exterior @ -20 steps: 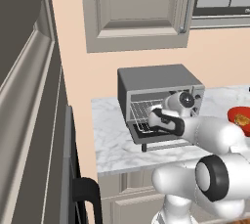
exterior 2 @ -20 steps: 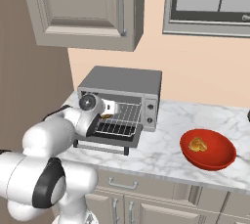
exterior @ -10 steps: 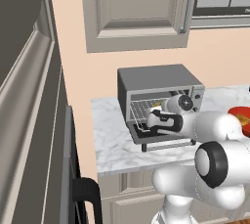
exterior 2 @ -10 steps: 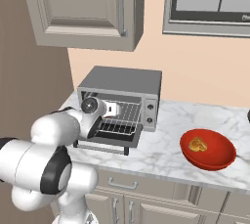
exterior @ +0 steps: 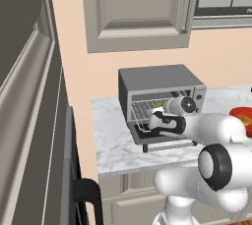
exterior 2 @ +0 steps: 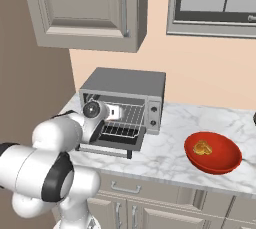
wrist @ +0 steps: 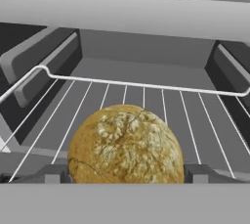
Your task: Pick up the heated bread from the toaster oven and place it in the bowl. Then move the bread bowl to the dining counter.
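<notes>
The arm has been reaching deeper into the toaster oven [exterior: 160,102], so the gripper [wrist: 126,176] is getting ready to grab. The bread [wrist: 126,144] is sitting on the wire rack [wrist: 146,96], right between its tips. I cannot tell if they are squeezing yet. The red bowl [exterior 2: 215,153] is waiting well apart on the counter [exterior 2: 165,155], already holding an orange food piece [exterior 2: 202,147].
</notes>
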